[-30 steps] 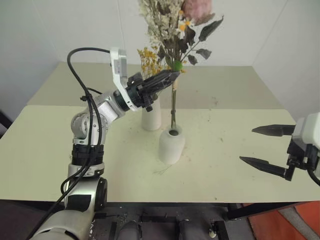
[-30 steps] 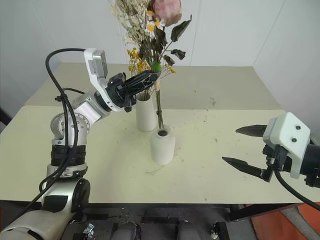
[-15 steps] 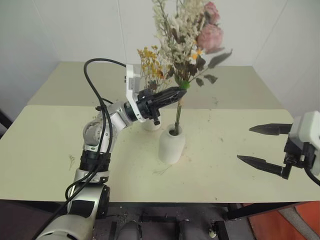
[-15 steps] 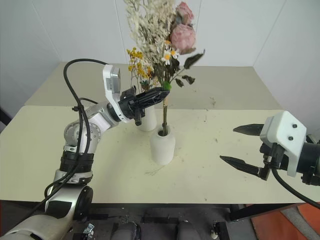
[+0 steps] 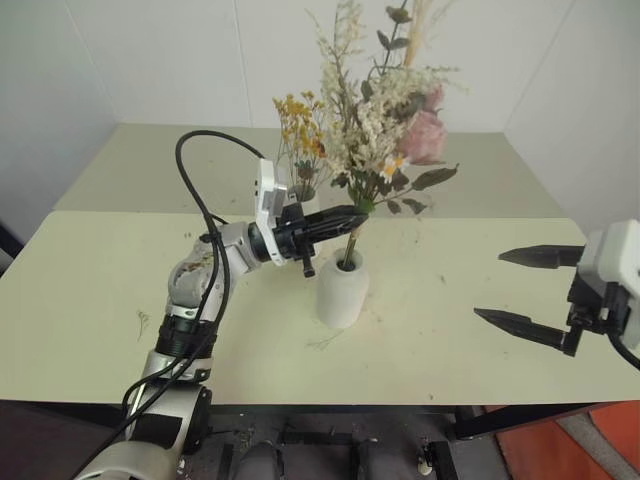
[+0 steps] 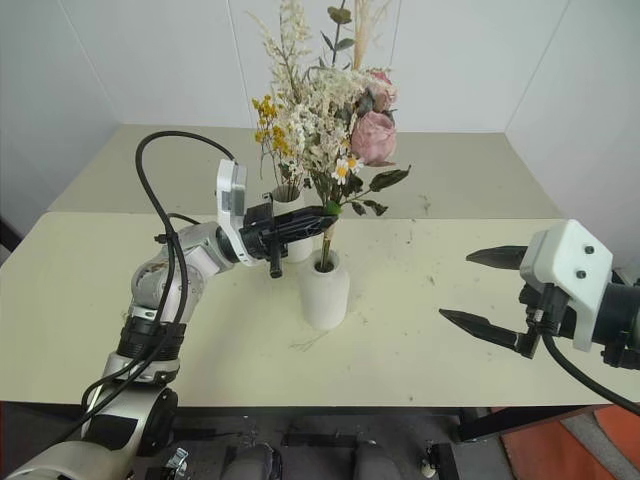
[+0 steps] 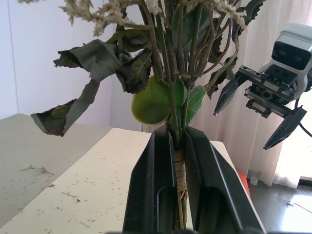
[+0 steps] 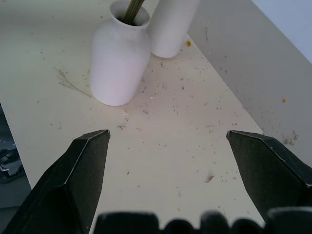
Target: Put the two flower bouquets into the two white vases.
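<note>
Head views: left gripper (image 5: 345, 216) clamps the rose bouquet (image 5: 385, 140), its stems inside the short vase (image 5: 341, 290) on the table (image 5: 90, 290).

Left wrist view: fingers (image 7: 151, 185) pinch the stems.

Right wrist view: right gripper (image 8: 183, 170) spread, empty; tall vase (image 8: 170, 27) stands behind the short one.

Short vase (image 5: 342, 290) stands mid-worktop (image 5: 100, 300); tall vase (image 6: 291, 235) just behind it, to its left. Rose bouquet (image 5: 385, 150): stems in the short vase's mouth, heads above. Yellow bunch (image 5: 298, 125) in the tall vase. Left gripper (image 5: 345, 215) reaches in from the left, above the short vase, jaws on the rose bouquet's stems. Right gripper (image 5: 525, 290) over the worktop's right side, well apart from both vases.
</note>
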Robot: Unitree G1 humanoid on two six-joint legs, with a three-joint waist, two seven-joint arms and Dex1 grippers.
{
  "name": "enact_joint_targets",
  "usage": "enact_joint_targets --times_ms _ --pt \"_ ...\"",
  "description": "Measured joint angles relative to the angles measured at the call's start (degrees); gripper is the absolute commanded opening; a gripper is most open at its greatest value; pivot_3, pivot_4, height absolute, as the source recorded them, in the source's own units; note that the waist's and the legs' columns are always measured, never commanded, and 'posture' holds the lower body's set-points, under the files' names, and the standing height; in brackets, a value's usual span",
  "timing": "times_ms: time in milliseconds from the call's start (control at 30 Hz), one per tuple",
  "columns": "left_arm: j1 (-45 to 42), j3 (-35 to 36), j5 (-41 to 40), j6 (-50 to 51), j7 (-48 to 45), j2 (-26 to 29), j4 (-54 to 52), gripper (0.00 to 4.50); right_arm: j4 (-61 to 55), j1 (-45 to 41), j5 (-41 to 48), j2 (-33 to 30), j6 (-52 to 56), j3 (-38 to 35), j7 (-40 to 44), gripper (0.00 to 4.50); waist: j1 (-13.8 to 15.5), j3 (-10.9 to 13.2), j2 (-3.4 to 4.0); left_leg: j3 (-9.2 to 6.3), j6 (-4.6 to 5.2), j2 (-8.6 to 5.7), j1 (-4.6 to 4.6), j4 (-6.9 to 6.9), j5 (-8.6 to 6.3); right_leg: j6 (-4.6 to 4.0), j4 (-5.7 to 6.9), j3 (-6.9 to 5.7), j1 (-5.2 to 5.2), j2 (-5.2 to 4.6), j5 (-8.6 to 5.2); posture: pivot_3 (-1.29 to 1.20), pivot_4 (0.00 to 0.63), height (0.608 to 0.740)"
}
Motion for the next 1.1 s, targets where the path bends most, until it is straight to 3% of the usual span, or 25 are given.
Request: enact_joint_targets --times_ms 267,433,700,833,967,1100 --pt "2.45 0.08 -1.38 0.09 -2.09 1.55 -3.34 3.07 0.28 -0.05 -0.11 -0.09 -0.01 0.02 0.07 4.50 -0.08 0.00 0.00 0.00 0.00 0.01 0.01 0.00 0.00 0.00 0.02 0.00 0.00 0.00 0.00 0.00 0.150 0.740" --pt "3.58 -0.73 -0.21 0.05 -5.25 6.36 -3.20 4.48 1.32 -1.02 -0.25 -0.55 -0.16 0.94 0.22 4.50 -0.27 0.00 0.01 0.00 0.00 0.01 0.03 0.00 0.00 0.00 0.04 0.01 0.00 0.01 0.00 0.00 0.150 0.740" --pt "4.15 -3.40 4.68 1.75 -6.82 14.06 -3.31 4.48 3.39 -3.01 -1.18 -1.15 -1.37 3.81 0.51 4.50 -0.09 0.00 0.01 0.00 0.00 0.02 -0.02 0.00 0.00 0.00 0.02 -0.01 -0.04 0.00 -0.01 0.00 0.150 0.740" --pt "6.28 -2.10 3.99 3.97 -9.69 20.60 -5.07 4.48 3.78 -3.45 -1.62 -1.77 -1.53 3.93 1.28 4.50 -0.49 -0.01 0.03 0.05 0.00 0.05 0.01 -0.05 0.00 -0.01 0.02 0.02 -0.07 0.01 -0.02 0.00 0.150 0.740" --pt "10.89 3.20 2.58 5.39 -10.57 26.54 -5.91 4.48 4.79 -3.75 -1.63 -2.16 -1.54 4.02 2.25 4.50 -0.47 -0.01 0.03 0.05 0.00 0.08 0.03 -0.04 0.00 -0.03 0.06 0.00 -0.08 0.02 -0.03 0.00 0.150 0.740" --pt "17.78 12.85 0.98 5.23 -10.15 32.16 -7.27 4.48 6.83 -3.17 -1.94 -2.59 -1.80 3.32 4.59 4.50 -0.43 0.00 0.03 0.08 0.00 0.11 0.01 -0.05 -0.01 -0.04 0.02 -0.01 -0.11 0.01 -0.04 0.00 0.150 0.740"
